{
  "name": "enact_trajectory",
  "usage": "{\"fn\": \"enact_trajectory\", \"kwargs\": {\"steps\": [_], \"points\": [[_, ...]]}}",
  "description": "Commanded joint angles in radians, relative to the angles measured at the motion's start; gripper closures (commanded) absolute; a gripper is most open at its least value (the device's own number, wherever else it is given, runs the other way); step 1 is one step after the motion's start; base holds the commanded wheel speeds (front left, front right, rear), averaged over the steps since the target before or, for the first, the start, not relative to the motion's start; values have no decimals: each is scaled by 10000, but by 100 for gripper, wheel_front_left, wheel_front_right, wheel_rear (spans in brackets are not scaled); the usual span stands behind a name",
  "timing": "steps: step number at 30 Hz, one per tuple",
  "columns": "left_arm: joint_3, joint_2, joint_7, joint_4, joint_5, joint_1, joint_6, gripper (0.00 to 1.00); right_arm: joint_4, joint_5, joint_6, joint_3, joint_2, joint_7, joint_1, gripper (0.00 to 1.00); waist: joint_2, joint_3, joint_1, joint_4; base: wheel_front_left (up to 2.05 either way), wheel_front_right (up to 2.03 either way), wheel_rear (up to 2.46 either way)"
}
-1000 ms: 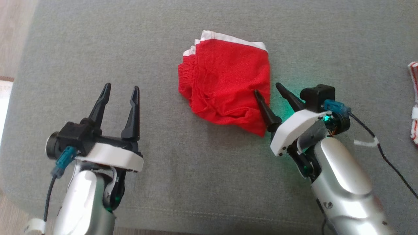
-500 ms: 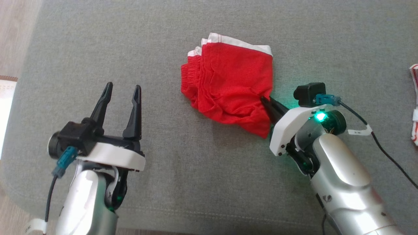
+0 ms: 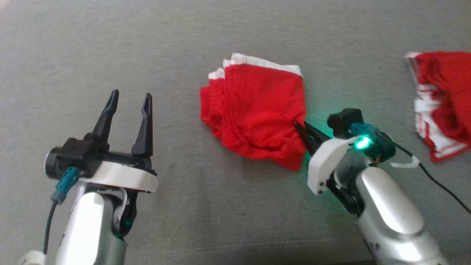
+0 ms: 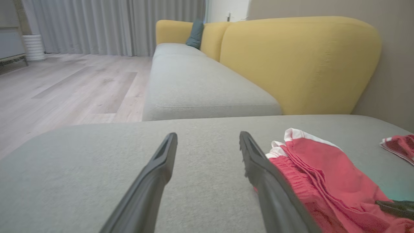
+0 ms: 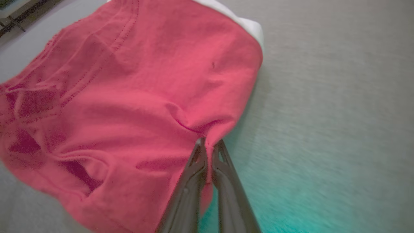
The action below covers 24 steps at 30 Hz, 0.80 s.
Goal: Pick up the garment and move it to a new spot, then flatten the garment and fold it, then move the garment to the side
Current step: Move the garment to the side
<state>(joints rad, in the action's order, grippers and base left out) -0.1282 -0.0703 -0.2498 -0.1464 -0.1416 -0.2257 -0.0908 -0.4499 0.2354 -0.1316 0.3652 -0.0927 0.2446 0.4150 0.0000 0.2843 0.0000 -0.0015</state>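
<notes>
The garment (image 3: 257,114), red with a white band along its far edge, lies folded and rumpled on the grey cushion (image 3: 220,206). My right gripper (image 3: 298,126) is shut on the garment's right edge. The right wrist view shows the two fingers pressed together with a pinch of red cloth (image 5: 207,129) between the tips. My left gripper (image 3: 128,99) stands open to the left of the garment (image 4: 323,181), nothing between its fingers. In the left wrist view its right finger (image 4: 268,184) reaches close to the garment's left side.
A second red and white cloth (image 3: 441,103) lies on the cushion at the far right. A black cable (image 3: 438,184) trails from my right wrist. A yellow sofa back (image 4: 291,61) and a further grey seat (image 4: 200,87) stand beyond, with wooden floor (image 4: 64,90) to the left.
My right gripper has closed from open onto the garment's right edge. The head camera has turned right, bringing more of the second red cloth into the picture. The left arm has moved a little.
</notes>
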Motion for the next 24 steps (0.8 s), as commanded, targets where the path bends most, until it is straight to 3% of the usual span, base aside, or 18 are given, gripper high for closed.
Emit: {"fn": "enact_trajectory", "kwargs": {"steps": [1, 11, 19, 24], "points": [[318, -234, -120, 407, 124, -78, -56, 0, 442, -56, 9, 120, -104, 46, -46, 100, 0, 9, 0, -578, 0, 0, 0], [82, -549, -119, 881, 267, -309, -147, 0, 2249, -270, 9, 58, -1908, 350, -181, 100, 0, 525, 0, -2231, 0, 0, 0], [-195, -722, -39, 1001, 294, -611, -199, 0, 2885, -501, 9, -852, -3849, 371, 799, 100, 0, 982, 0, -2650, 0, 0, 0], [-364, -795, 22, 1126, 319, -764, -218, 0, 2727, -475, 9, -1989, -4286, 348, 1320, 100, 0, 1219, 0, -2780, 0, 0, 0]]}}
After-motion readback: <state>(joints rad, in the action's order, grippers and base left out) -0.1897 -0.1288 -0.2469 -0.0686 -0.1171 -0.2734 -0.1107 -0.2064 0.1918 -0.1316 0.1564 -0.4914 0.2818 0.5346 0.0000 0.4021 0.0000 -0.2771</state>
